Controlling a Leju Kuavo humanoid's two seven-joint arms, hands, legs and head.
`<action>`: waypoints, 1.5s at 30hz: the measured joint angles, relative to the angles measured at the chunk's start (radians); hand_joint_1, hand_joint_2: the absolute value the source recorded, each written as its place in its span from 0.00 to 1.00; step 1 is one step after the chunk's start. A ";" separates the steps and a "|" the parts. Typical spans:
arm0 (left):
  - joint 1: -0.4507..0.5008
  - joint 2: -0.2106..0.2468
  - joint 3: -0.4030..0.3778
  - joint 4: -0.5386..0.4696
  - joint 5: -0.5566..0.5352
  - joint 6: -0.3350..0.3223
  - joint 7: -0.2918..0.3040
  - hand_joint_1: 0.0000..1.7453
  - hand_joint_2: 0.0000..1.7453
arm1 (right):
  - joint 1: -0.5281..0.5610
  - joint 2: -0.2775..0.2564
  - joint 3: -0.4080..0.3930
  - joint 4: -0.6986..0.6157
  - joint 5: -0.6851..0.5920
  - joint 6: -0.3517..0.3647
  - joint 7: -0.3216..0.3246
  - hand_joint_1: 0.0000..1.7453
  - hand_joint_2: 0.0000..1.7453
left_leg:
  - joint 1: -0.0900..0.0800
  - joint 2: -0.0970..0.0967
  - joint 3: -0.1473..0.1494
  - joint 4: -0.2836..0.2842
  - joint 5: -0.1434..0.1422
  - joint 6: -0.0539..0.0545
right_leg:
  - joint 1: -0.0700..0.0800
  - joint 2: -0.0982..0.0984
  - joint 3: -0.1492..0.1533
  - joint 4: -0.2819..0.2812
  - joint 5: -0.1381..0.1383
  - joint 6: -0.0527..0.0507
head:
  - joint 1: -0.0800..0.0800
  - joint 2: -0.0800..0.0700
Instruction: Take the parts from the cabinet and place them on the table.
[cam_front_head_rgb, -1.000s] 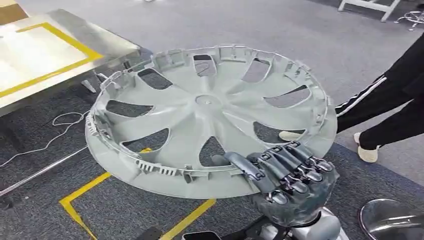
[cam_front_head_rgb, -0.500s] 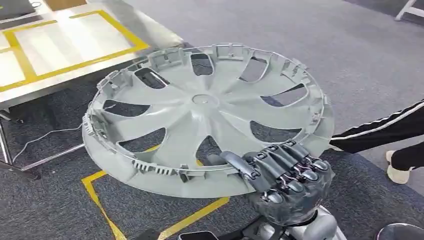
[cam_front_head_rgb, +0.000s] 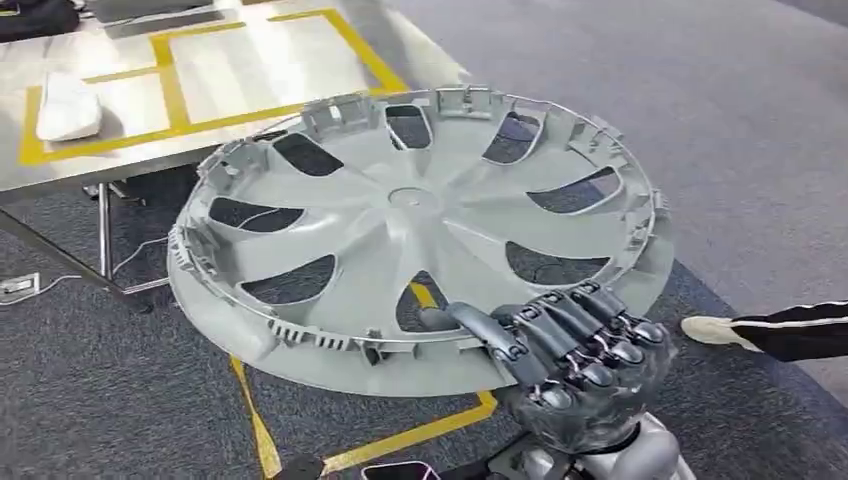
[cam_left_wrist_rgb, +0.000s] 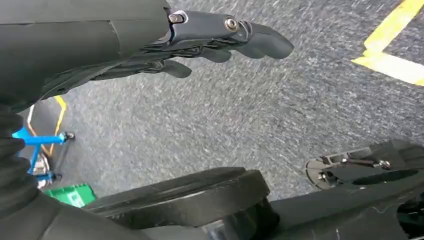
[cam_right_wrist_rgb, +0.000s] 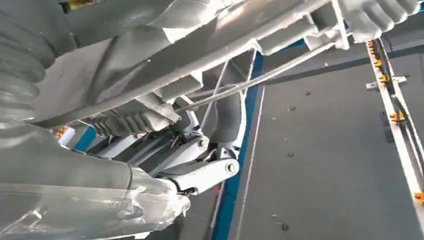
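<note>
Your right hand (cam_front_head_rgb: 585, 375) grips the near edge of the wheel cover (cam_front_head_rgb: 415, 235), fingers (cam_front_head_rgb: 560, 325) curled over the rim and thumb reaching along the inner face toward a spoke opening. In the right wrist view the same hand (cam_right_wrist_rgb: 200, 165) is seen from behind, its fingers hooked round the cover's ribbed edge (cam_right_wrist_rgb: 135, 120). The cover is carried nearly flat, hollow side up, tilted a little so that its far edge rides higher than the edge you hold. All of its weight hangs forward and left of that one grip, so judge it as prone to droop or twist if the wrist moves sharply.

The metal table (cam_front_head_rgb: 250, 90) with its yellow tape outlines (cam_front_head_rgb: 165, 85) lies ahead and to your left, beyond the cover's far rim. The cover hangs over the carpet (cam_front_head_rgb: 100, 380), with its far left rim overlapping the table's near edge in the head view; how high it rides above the tabletop cannot be told. The coming move therefore runs forward and left, leading with the free rim.

A white object (cam_front_head_rgb: 68, 105) already rests on the table at its left side, well apart from the cover.

Your left hand (cam_left_wrist_rgb: 200, 37) holds nothing, fingers loosely extended above the carpet. A person's shoe and trouser leg (cam_front_head_rgb: 770, 330) sit to your right, near the held edge
</note>
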 joint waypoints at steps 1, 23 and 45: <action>0.000 0.000 0.000 0.000 0.000 0.000 0.000 0.00 1.00 | 0.000 0.000 0.000 0.000 0.000 0.000 0.000 1.00 1.00 | 0.001 -0.012 -0.002 0.000 0.000 -0.005 | -0.002 -0.013 0.002 -0.006 0.004 -0.008 | 0.001 0.000; 0.002 0.002 0.001 0.000 0.003 0.001 -0.002 0.00 1.00 | 0.002 0.003 -0.004 0.000 0.000 0.000 -0.004 1.00 1.00 | -0.014 0.095 0.001 -0.002 0.002 0.040 | 0.011 -0.080 -0.129 0.289 -0.137 0.017 | -0.001 0.000; 0.000 0.001 0.002 0.000 0.003 -0.001 -0.010 0.00 1.00 | -0.006 0.003 0.018 0.011 0.000 0.000 0.033 1.00 1.00 | 0.002 0.029 -0.004 -0.023 0.023 -0.011 | 0.011 -0.008 0.001 -0.014 0.007 -0.019 | -0.005 0.000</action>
